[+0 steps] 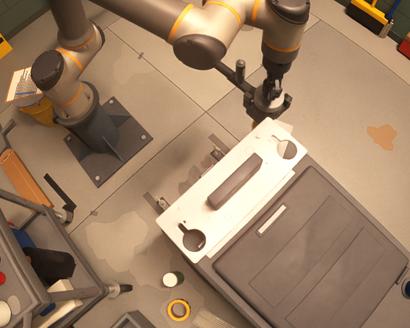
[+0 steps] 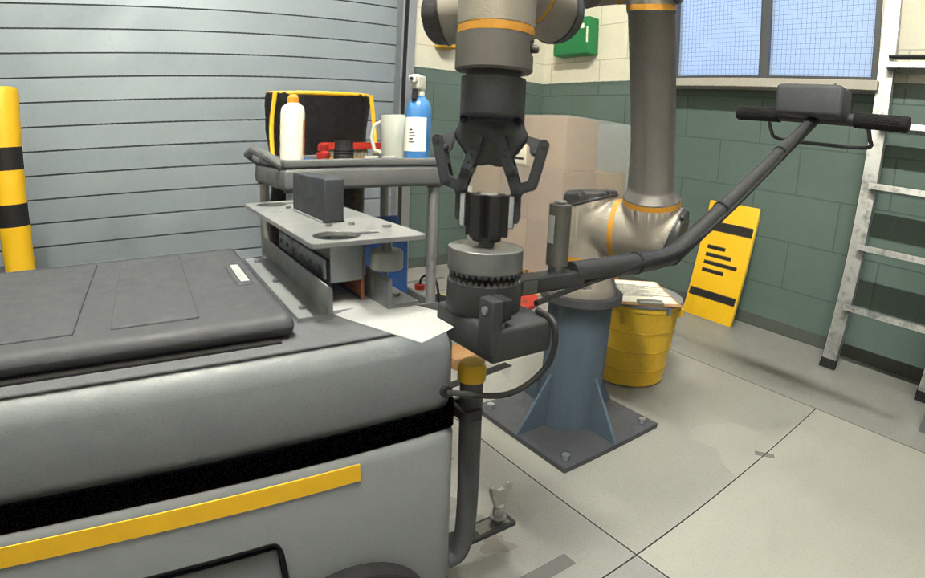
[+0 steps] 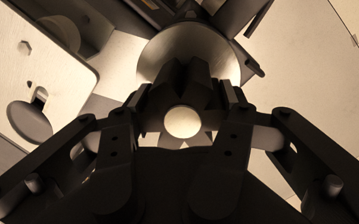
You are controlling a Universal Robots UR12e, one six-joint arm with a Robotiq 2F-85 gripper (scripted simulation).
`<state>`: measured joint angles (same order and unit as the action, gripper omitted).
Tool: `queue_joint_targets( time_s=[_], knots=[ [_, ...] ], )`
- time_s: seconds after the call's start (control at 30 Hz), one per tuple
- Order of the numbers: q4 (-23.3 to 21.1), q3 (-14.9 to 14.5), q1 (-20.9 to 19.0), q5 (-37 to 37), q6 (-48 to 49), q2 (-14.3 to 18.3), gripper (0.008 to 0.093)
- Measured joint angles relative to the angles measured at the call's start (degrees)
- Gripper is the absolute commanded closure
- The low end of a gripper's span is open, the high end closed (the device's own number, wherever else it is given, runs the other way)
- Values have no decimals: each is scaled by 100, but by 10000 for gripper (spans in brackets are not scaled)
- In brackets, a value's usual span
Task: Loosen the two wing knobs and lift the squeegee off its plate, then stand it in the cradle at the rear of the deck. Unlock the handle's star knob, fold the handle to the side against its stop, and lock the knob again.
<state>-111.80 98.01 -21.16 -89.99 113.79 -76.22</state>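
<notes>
The black star knob [image 2: 486, 217] is partly hidden from above by my gripper [image 1: 272, 94], which is closed around it from straight overhead; in the wrist camera the star knob [image 3: 182, 119] sits between my fingers. The knob stands on the toothed hinge hub [image 2: 485, 280] at the machine's rear corner. From the hub the dark handle [image 2: 725, 201] runs out to the side and upward, ending in a grip bar [image 2: 815, 108]. The squeegee [image 1: 231, 180], a pale plate with a dark grip block and two keyhole slots, stands in the cradle at the rear of the deck.
The machine's grey deck lid [image 1: 304, 245] lies in front of the cradle. Two wing knobs [image 1: 161, 202] stand on low brackets on the machine's bent tubes at its rear. The arm's blue base [image 1: 94, 130] is to the left, a tool cart [image 1: 18, 260] at lower left, a ladder [image 2: 904, 237] at right.
</notes>
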Motion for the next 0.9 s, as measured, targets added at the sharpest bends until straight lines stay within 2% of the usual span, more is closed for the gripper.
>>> queue_joint_targets(
  time_s=[0.2,0.9],
  knots=[
    [-2,2,0,-1,5,2,334],
    [81,-50,0,-1,5,-26,334]
  ],
)
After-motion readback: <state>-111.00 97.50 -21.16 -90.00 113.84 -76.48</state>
